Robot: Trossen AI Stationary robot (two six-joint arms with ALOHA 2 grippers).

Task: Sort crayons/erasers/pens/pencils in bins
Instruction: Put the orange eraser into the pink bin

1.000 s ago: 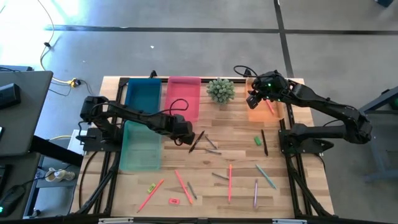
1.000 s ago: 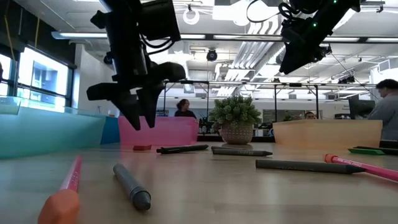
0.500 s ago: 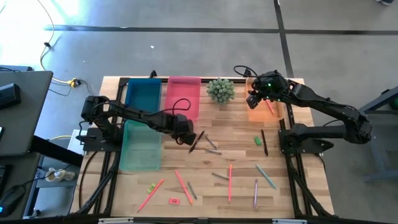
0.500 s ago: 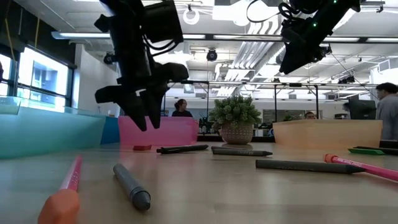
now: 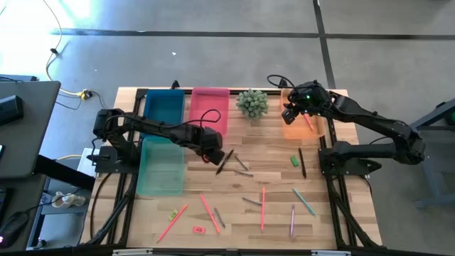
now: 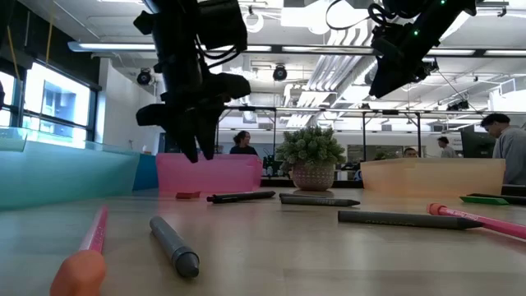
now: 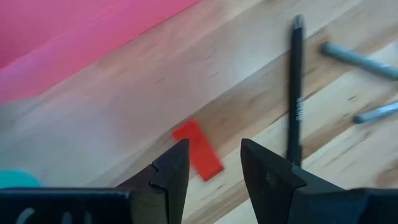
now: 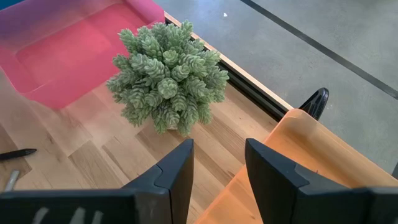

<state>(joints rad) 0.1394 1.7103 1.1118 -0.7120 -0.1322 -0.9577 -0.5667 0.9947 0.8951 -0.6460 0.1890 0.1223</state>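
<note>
The left gripper (image 5: pixel 215 151) hangs just in front of the pink translucent plastic bin (image 5: pixel 209 110), fingers spread and empty, above a small flat red eraser (image 7: pixel 198 150) lying beside a thin black pen (image 7: pixel 295 93); salmon-pink pencils (image 5: pixel 262 208) lie scattered on the wooden slatted table (image 5: pixel 274 171); the right gripper (image 5: pixel 291 114), fingers parted and empty, hovers over the orange translucent bin (image 5: pixel 298 131) next to the round spiky green plant (image 5: pixel 252 103).

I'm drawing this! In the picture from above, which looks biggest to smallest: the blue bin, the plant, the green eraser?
1. Blue bin
2. Plant
3. Green eraser

All sit on the table, so nearness doesn't confuse it.
</note>
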